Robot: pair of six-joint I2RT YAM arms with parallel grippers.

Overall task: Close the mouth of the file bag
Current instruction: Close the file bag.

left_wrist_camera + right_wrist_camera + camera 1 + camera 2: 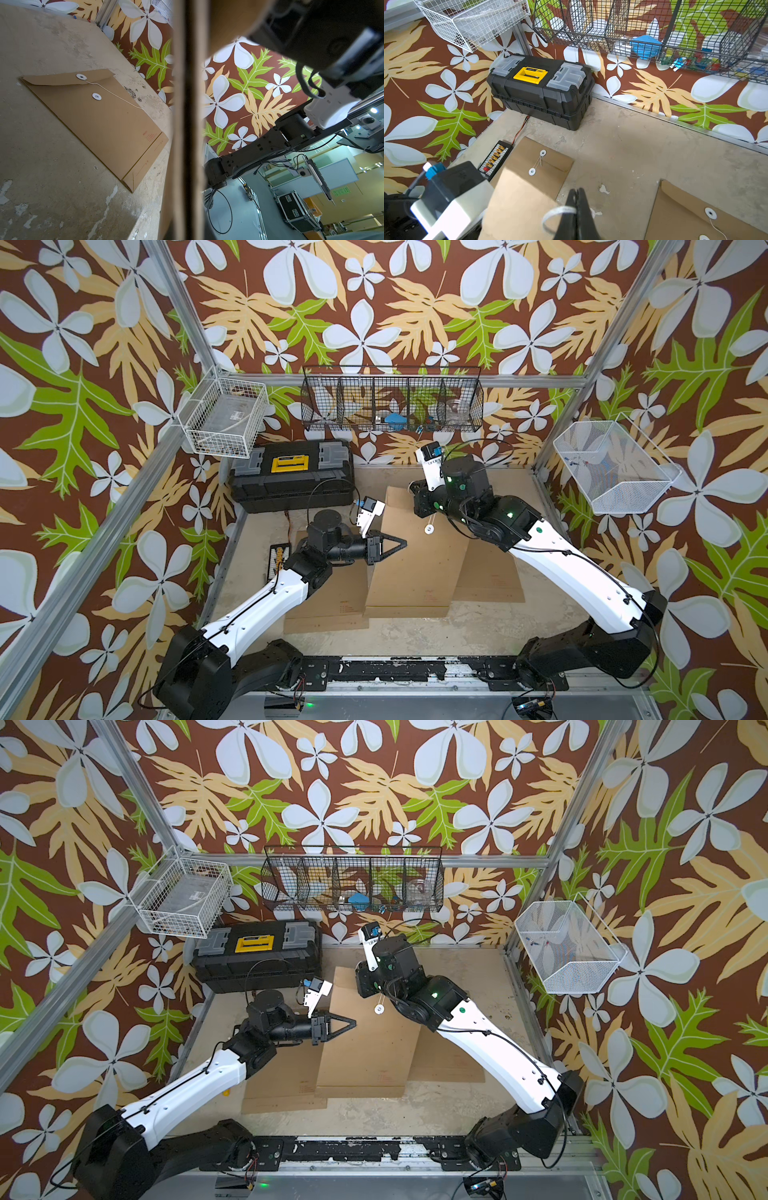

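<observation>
In both top views a brown file bag (pixel 415 572) (pixel 365 1052) is lifted above the table between my two arms. My left gripper (pixel 401 542) (pixel 351 1023) is shut on its left edge. In the left wrist view that bag (pixel 187 124) appears edge-on, hiding the jaws. A white closure disc (pixel 429 529) (pixel 378 1009) sits on its face, and a thin string runs from it up toward my right wrist. In the right wrist view my right gripper (pixel 578 193) is shut on a loop of white string (pixel 556 212) above the bag (pixel 519 207).
Two more file bags lie flat, one at the left (pixel 328 605) (pixel 548 166) and one at the right (pixel 490 576) (pixel 93 116). A black toolbox (pixel 291 472) stands back left, with a connector board (pixel 277 558) beside it. Wire baskets (pixel 390 402) hang on the walls.
</observation>
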